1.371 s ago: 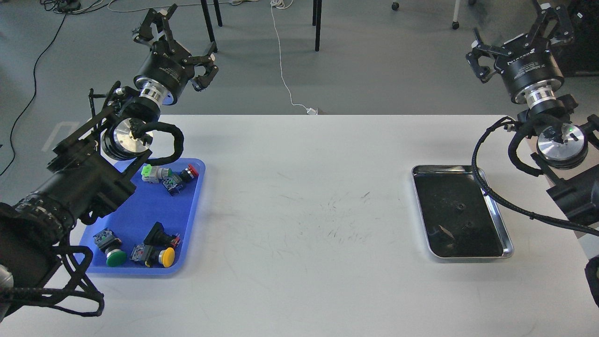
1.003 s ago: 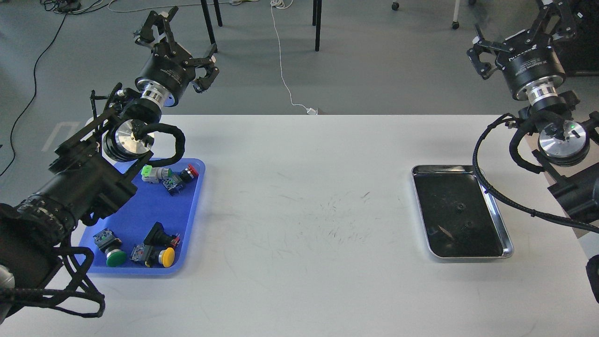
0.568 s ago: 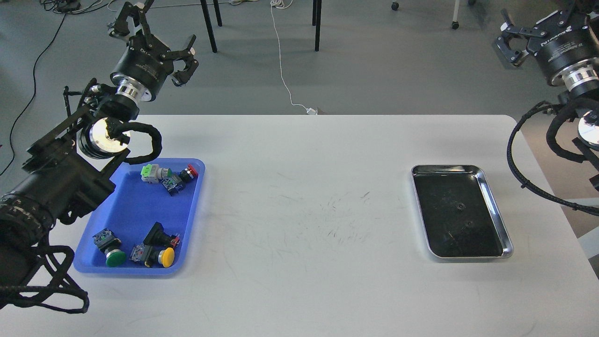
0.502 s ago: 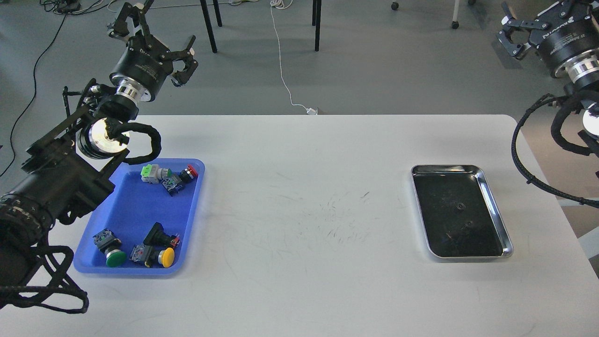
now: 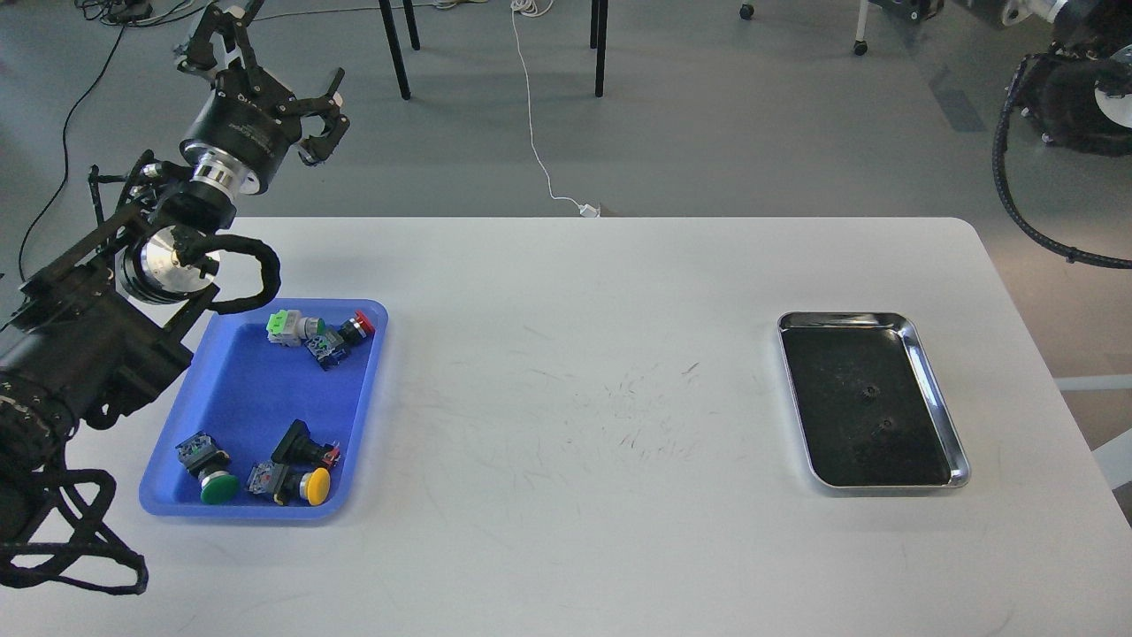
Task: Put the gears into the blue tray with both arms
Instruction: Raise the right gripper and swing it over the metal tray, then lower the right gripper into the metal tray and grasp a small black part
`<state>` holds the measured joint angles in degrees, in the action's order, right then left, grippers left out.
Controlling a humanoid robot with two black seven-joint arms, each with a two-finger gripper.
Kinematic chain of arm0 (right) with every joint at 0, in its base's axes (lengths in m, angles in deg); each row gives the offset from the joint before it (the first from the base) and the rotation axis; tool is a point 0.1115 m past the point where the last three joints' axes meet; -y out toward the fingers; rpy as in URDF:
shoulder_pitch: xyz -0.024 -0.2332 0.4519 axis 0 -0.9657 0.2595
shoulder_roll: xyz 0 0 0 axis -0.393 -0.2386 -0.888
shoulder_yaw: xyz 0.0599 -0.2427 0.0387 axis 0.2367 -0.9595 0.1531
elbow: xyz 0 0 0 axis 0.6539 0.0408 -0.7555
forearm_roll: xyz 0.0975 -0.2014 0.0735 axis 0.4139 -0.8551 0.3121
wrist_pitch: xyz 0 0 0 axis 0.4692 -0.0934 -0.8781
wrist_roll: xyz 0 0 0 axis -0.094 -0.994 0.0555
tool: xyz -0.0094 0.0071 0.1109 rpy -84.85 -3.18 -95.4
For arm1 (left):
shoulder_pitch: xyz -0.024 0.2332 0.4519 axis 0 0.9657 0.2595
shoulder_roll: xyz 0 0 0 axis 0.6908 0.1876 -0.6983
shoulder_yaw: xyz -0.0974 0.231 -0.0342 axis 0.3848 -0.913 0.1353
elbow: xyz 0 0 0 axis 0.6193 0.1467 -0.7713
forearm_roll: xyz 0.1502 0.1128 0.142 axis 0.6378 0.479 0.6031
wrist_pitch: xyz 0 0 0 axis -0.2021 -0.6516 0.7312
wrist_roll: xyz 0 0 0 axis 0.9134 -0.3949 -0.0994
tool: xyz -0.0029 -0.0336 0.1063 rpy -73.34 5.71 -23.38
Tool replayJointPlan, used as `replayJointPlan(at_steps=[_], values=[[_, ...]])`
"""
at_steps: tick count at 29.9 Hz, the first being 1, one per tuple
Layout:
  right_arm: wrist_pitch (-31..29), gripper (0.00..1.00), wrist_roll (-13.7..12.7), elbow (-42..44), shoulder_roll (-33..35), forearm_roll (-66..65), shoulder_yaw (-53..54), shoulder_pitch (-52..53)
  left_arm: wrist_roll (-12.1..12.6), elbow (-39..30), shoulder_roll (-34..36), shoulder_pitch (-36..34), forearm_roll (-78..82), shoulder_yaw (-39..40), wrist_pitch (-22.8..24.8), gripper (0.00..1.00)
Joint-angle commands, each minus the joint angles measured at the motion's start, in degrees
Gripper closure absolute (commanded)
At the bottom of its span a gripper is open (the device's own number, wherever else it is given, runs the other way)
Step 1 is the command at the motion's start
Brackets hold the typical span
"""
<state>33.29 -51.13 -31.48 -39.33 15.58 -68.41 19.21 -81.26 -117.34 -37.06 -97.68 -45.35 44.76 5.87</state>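
Left gripper (image 5: 265,66) hanging at 10 o'clock, fingers spread wide, gripping nothing. Right gripper lying out of frame; only part of the arm and its cabling (image 5: 1044,133) showing at 2 o'clock. Blue tray (image 5: 256,398) sitting at 8 o'clock, carrying push-button switches (image 5: 265,473). Steel tray (image 5: 937,398) lying at 3 o'clock, well apart from blue one. Two gears (image 5: 868,390) resting on its dark bottom, near each other.

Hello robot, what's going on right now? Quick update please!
Left hand open, empty, raised beyond the table. Right hand out of view. Both gears in the steel tray; blue tray holds only switches. Nothing between the trays.
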Motion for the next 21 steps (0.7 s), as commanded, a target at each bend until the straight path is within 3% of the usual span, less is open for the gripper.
replayJointPlan(at_steps=[1,11,18,21], values=[[-2.0,0.01,0.1,-2.5,-0.9,-4.0,-8.1,5.7,-0.1,0.0,0.0,0.7,0.0,0.0,0.1,0.02],[-2.7,0.01,1.0,-5.3,-9.5,-28.9,-24.7,12.2,-0.2,-0.5,-0.8,0.4,0.1,0.1,-0.2,0.02],[-2.0,0.05,7.8,-13.2,-14.0,-50.0,-40.8,17.6,-0.5,-0.5,-0.7,0.7,0.2,0.0,0.2,0.02],[0.2,0.07,9.2,-16.0,-13.9,-57.9,-45.5,17.5,-0.5,-0.5,-0.2,1.7,0.2,0.0,0.4,0.02]])
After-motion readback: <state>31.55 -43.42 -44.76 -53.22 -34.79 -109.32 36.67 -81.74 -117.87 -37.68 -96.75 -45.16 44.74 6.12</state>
